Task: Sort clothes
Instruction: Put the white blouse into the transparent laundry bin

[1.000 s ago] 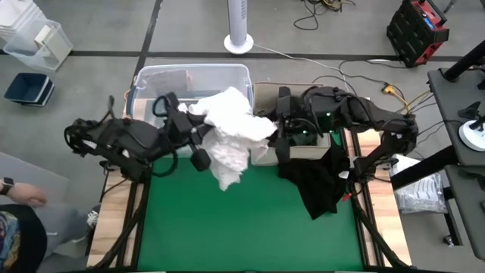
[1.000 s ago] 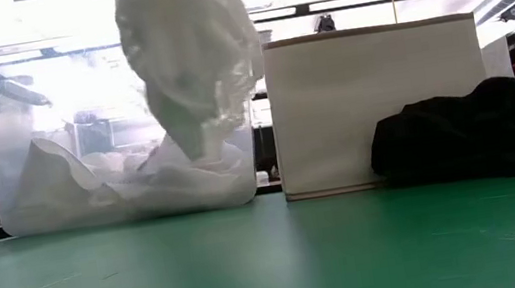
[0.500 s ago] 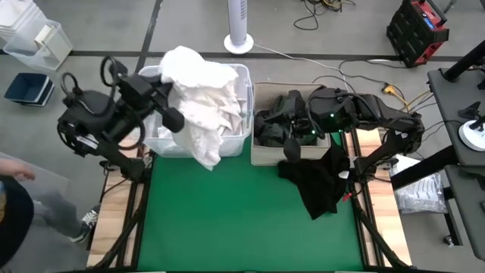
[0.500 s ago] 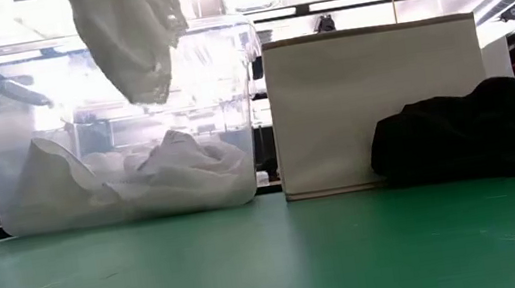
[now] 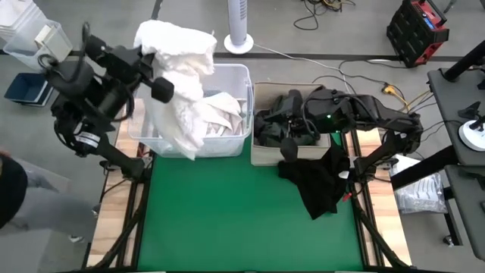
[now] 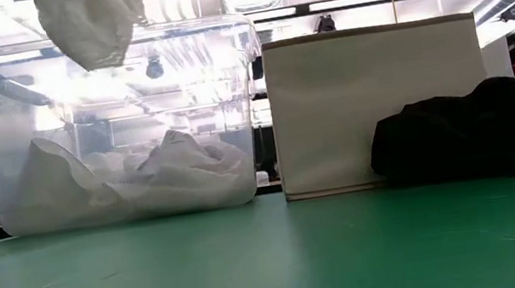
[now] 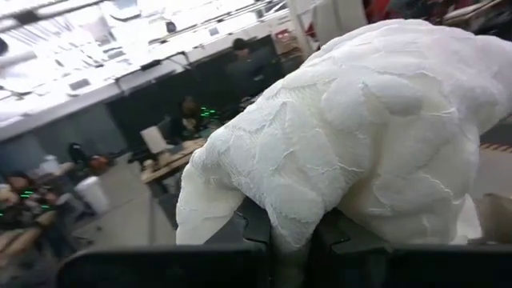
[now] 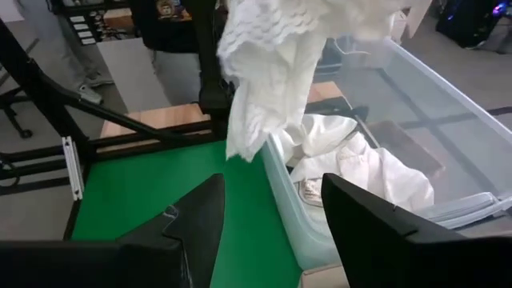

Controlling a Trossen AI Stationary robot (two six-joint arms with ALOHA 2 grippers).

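My left gripper [image 5: 157, 72] is raised over the far left part of the clear plastic bin [image 5: 241, 76] and is shut on a white textured garment [image 5: 178, 76]. The garment drapes over the gripper and hangs down; its lower end [image 6: 93, 36] is about level with the bin's rim. More white clothes [image 6: 175, 166] lie on the bin's floor. My right gripper [image 8: 272, 232] stands open, holding nothing, over the beige fabric bin [image 5: 265, 155], which holds dark clothes [image 5: 273, 125]. A black garment [image 5: 318, 182] lies against that bin's near right corner on the green mat. My left gripper holds the white garment at a bunched upper part [image 7: 296, 228], gathered between its fingers. The cloth falls over the fingers and hides the place of contact. The rest hangs slack below the gripper, clear of the mat and of the clothes in the bin.
The green mat [image 5: 227, 220] lies bare in front of both bins, except for the black garment. Wooden table edges and the arms' frames stand at left and right. A person [image 5: 15, 193] is at the table's left side. A white fan base [image 5: 239, 42] stands beyond the bins.
My left gripper has risen and swung toward the table's far left with the white garment. The garment has moved from the gap between the two bins to above the clear bin, and its lower end has lifted from in front of the bin to rim height.
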